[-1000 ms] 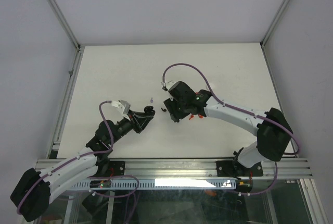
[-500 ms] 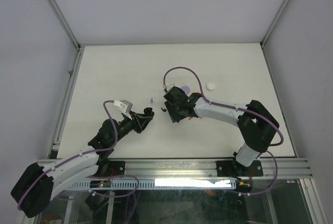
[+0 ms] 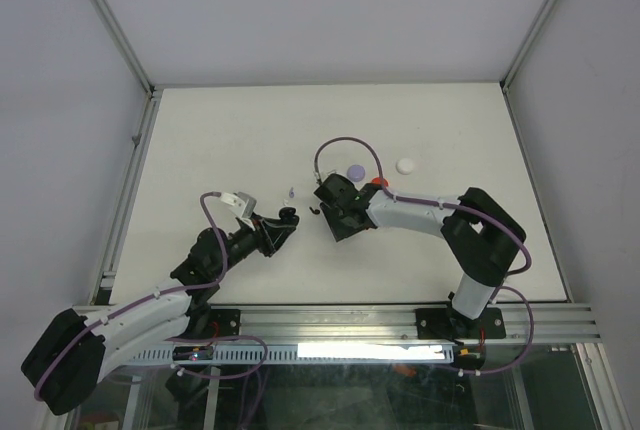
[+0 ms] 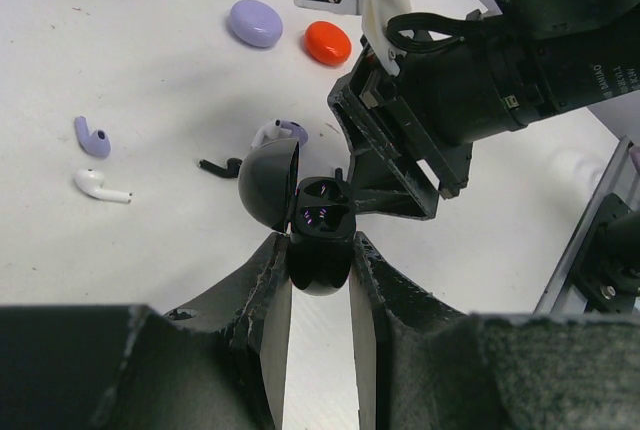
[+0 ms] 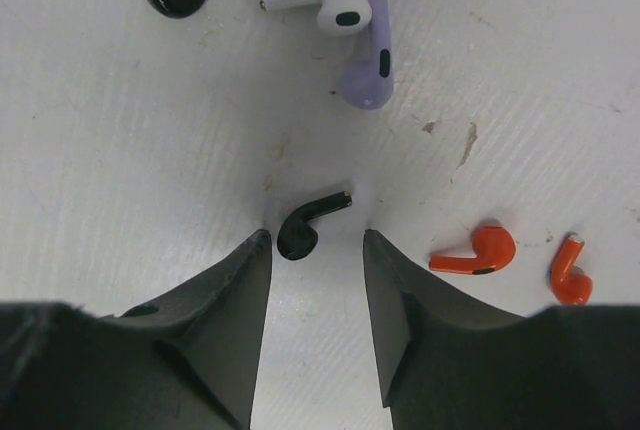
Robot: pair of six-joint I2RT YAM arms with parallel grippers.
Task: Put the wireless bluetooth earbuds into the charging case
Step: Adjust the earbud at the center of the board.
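My left arm (image 3: pixel 150 305) stretches diagonally toward the middle of the worktop (image 3: pixel 220 140). My right arm (image 3: pixel 420 215) reaches leftward to meet it, low over the surface. There is room toward the far and left edges, both well away. My left pincer (image 4: pixel 318 280) clamps the black charging case (image 4: pixel 320 240), whose lid is raised. My right pincer (image 5: pixel 315 250) stands parted astride a black earbud (image 5: pixel 305 225) that lies on the worktop, without touching it. Lettering on my right wrist's lens ring (image 4: pixel 600 75) is too small to read.
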